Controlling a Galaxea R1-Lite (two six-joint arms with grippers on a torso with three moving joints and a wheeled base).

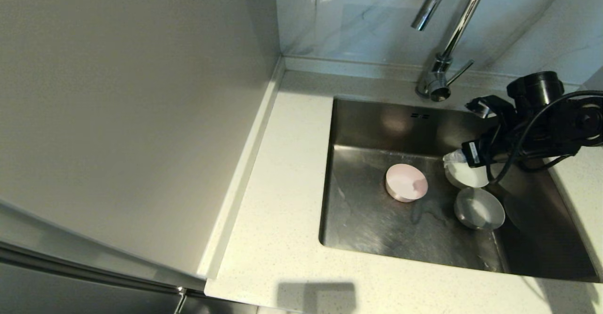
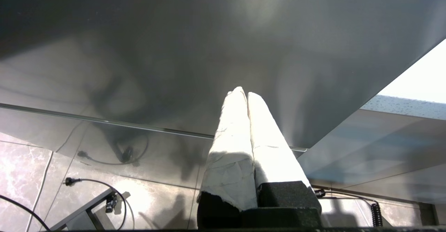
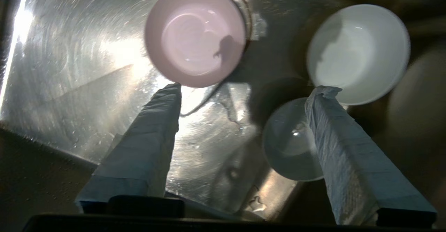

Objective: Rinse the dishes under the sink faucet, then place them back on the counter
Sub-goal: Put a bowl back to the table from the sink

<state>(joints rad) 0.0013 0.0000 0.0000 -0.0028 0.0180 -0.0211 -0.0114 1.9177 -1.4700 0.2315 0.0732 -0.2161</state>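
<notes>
All three dishes lie in the sink. The pale pink bowl is near the middle, under the faucet. One white bowl is partly covered by my right arm, and the other white bowl lies just in front of it. My right gripper hangs open above the basin, holding nothing, with one finger over the white bowls. My left gripper is shut and empty, parked low in front of a grey cabinet panel, out of the head view.
The speckled off-white counter runs left of and in front of the sink, with a raised rim along a tall grey panel. The faucet's lever points toward my right arm. Water streaks the basin floor. Cables lie on the floor.
</notes>
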